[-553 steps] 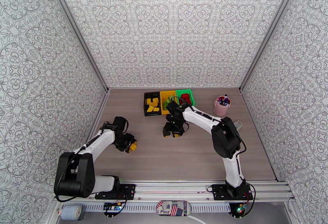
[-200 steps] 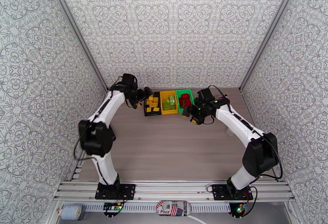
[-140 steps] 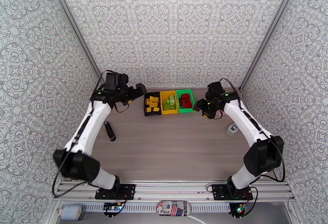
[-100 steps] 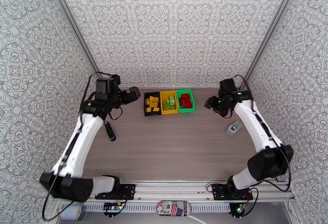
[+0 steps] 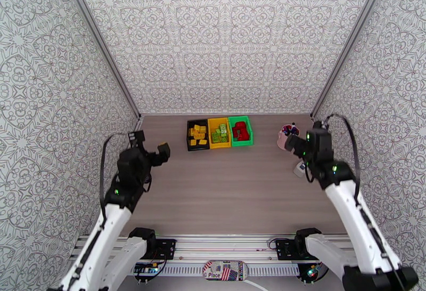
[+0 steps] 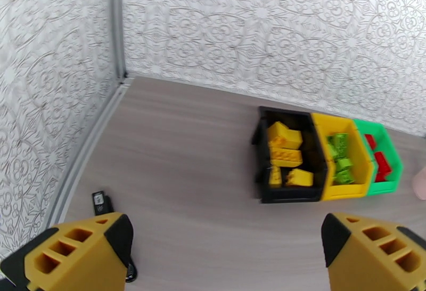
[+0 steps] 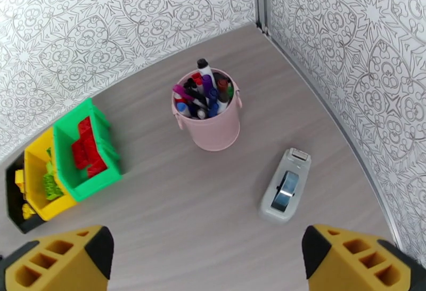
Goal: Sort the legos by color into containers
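Note:
Three containers stand side by side at the back of the table: a black bin with yellow legos, a yellow bin with light green legos, and a green bin with red legos. My left gripper hangs open and empty, well to the left of the bins and nearer than them. Its wrist view looks down on the black bin past the left gripper. My right gripper is open and empty at the far right, and in its own view the right gripper hovers above bare table.
A pink cup of pens stands right of the green bin. A grey tape dispenser lies just nearer than the cup. A small black device lies by the left wall. Patterned walls close in the left, back and right sides.
Both arms have drawn away from the bins, the left toward the near left and the right toward the right wall. The pink cup, earlier hidden by the right arm, shows again.

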{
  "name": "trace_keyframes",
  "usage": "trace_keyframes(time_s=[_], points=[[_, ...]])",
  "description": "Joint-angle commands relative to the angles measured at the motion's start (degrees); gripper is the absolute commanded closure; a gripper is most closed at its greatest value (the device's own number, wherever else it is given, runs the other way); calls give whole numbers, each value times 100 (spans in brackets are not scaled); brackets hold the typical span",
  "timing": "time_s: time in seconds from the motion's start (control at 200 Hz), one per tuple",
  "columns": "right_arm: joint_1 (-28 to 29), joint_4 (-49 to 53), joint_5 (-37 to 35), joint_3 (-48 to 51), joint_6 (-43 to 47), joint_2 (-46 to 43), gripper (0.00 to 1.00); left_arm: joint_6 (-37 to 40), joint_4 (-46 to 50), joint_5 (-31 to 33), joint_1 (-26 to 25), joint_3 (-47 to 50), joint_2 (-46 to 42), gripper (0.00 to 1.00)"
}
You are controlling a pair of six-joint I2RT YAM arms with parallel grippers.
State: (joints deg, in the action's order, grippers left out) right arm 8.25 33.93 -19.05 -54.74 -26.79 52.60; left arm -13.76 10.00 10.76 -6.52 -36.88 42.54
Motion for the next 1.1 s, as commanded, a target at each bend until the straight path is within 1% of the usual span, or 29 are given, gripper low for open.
trace_keyframes(time_s=[0.0,0.05,0.115,0.2,0.26,0.355,0.52,0.635,0.66,0.685,0.8,0.88,0.92,0.97,1.01,1.055,1.095], points=[[-25,-1994,-393,792,240,-674,1,123,-879,653,77,302,-136,1],[-25,-1895,-683,925,137,-695,1,242,-844,711,75,484,-132,1],[-25,-1604,-1025,977,171,-539,1,477,-1046,823,72,835,-156,1],[-26,-1619,-1226,1165,396,-304,1,749,-1471,1120,68,1332,-185,1],[-25,-1912,-1290,1377,621,-171,1,888,-1754,1249,88,1613,-153,1],[-25,-2542,-1432,1726,933,74,1,1019,-1932,1340,158,1863,89,1],[-25,-3752,-1671,2261,1072,746,1,1160,-2749,1548,161,2248,748,1],[-25,-4570,-1571,2414,1430,1366,1,1379,-3422,1563,229,2330,1357,1],[-25,-4776,-1542,2443,1514,1520,1,1370,-3427,1577,252,2253,1479,1],[-25,-4991,-1508,2473,1620,1663,1,1392,-3489,1523,276,2214,1601,1],[-25,-6072,-1286,2565,1941,2340,1,1508,-4379,1254,400,2173,2214,1],[-25,-6364,-1237,2426,2164,2821,1,1507,-4848,1013,536,2059,2661,1],[-25,-6722,-1232,2467,2252,3031,1,1463,-5169,915,604,2028,2906,1],[-76,-6873,-1088,2497,2223,3224,1,1369,-5649,765,672,1975,3237,1],[-120,-7330,-927,2606,2314,3396,1,1216,-5966,648,711,1932,3523,1],[-143,-7072,-742,2573,2275,3324,1,1305,-6288,491,691,1897,3894,1],[-174,-7358,-500,2717,2359,3312,1,1343,-6614,468,650,1928,4242,1]])
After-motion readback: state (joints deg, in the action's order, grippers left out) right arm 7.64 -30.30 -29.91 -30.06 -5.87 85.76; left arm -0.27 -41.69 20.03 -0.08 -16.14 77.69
